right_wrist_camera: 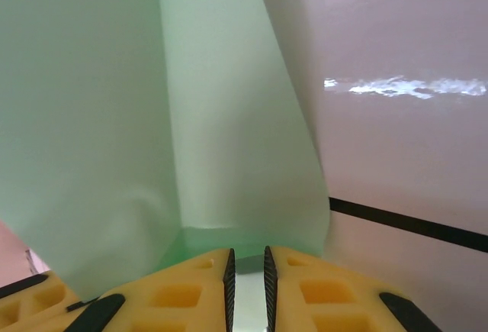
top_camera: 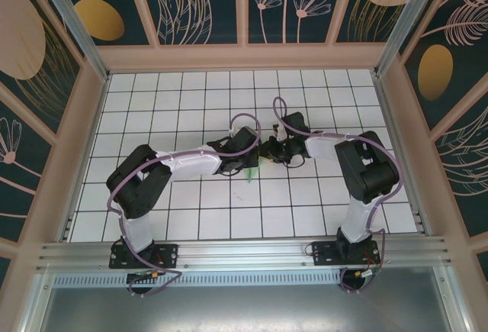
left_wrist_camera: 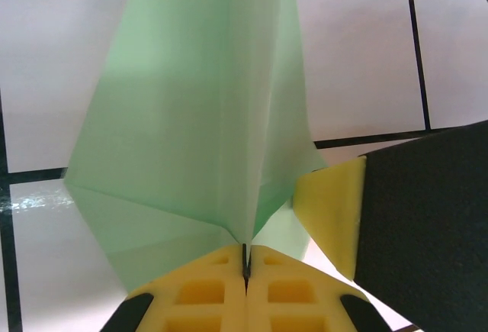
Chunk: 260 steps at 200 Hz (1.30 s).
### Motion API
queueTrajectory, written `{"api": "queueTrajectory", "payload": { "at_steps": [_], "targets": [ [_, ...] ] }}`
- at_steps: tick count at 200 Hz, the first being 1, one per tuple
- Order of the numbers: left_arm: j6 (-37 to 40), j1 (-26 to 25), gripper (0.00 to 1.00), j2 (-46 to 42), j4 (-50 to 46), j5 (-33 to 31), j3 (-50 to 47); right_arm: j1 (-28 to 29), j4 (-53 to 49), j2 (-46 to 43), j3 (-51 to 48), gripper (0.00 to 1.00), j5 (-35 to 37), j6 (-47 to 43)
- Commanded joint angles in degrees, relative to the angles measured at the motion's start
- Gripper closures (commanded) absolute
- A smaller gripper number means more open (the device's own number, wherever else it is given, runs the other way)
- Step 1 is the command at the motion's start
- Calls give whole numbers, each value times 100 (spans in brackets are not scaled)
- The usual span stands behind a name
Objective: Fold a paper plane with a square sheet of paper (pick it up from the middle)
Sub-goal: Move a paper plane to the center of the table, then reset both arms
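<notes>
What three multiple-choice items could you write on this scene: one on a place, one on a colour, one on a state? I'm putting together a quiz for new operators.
1. Where on the table is the green paper?
A) far left corner
B) middle
C) near right edge

2. What colour are the left tool's fingers?
A) red
B) yellow
C) blue

3. How is the left tool?
A) wide open
B) shut on nothing
C) shut on the green paper's edge

Key:
1 B, the top view shows it on the centre tiles.
2 B, the left wrist view shows them yellow.
3 C, the fingers meet with the sheet's edge pinched between them.
</notes>
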Motion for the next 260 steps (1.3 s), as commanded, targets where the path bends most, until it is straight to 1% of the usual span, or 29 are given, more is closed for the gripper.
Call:
{"api": "queueTrajectory", "payload": {
  "at_steps": [1,14,25,46,58,74,88,100,126,139,149,156,168,182,194,206,211,215,219,225,229,241,248,249,260],
  "targets": [
    [87,30,96,101,-61,42,123,-35,-199,-35,68,77,136,-199],
    [106,25,94,157,-158,2,198,-64,-262,-237,112,77,118,-177],
    [110,32,92,172,-221,-12,243,-81,-255,-553,113,74,154,-148],
    [97,28,88,122,-269,-99,248,-219,-604,-1050,186,70,479,-219],
    [97,36,83,101,-273,-117,278,-360,-797,-1289,130,68,729,-283],
    [88,30,82,89,-268,-77,309,-617,-904,-1585,-44,66,887,-353],
    [79,32,74,67,-269,-76,331,-853,-999,-1829,-197,66,933,-416],
    [71,29,73,25,-260,-65,327,-1057,-1062,-2059,-317,65,987,-451],
    [71,29,63,-147,-207,3,319,-1500,-1177,-2573,-558,64,1146,-539],
    [66,35,62,-331,-179,-27,266,-1735,-1188,-2878,-663,63,1310,-580],
    [29,36,57,-548,-119,-131,159,-1886,-1195,-3167,-714,61,1551,-639],
    [9,35,55,-764,-30,-267,17,-1948,-1235,-3386,-736,61,1865,-683],
    [-33,57,45,-1308,159,-576,-289,-2022,-1264,-3801,-759,58,2467,-809],
    [-10,174,43,-1862,280,-1002,-659,-2041,-1202,-4299,-830,55,3281,-982],
    [9,386,39,-2280,286,-1411,-1044,-2054,-890,-4669,-1040,50,3911,-1248],
    [56,750,38,-2669,285,-1589,-1406,-2080,-683,-4863,-1212,48,4437,-1476],
    [119,909,37,-2800,301,-1701,-1568,-2098,-620,-4885,-1274,43,4723,-1524],
    [175,1006,36,-2951,302,-1826,-1682,-2114,-561,-4882,-1348,38,4946,-1501],
    [233,1107,32,-3088,271,-2004,-1791,-2126,-476,-4856,-1434,31,5228,-1474],
    [330,1224,28,-3296,243,-2266,-1925,-2133,-408,-4788,-1583,15,5616,-1320],
    [425,1284,24,-3447,259,-2417,-2031,-2167,-362,-4724,-1686,7,5774,-1248],
    [842,1466,16,-3887,496,-2942,-2416,-2336,-10,-4446,-1920,2,5653,-1632],
    [1042,1615,4,-4163,746,-3184,-2721,-2448,101,-4244,-1946,1,5594,-1685],
    [1071,1697,3,-4193,746,-3208,-2766,-2460,120,-4218,-1948,1,5577,-1693],
    [1308,2128,1,-4469,1078,-3209,-3160,-2620,603,-3942,-2119,1,5362,-1762]
  ]
}}
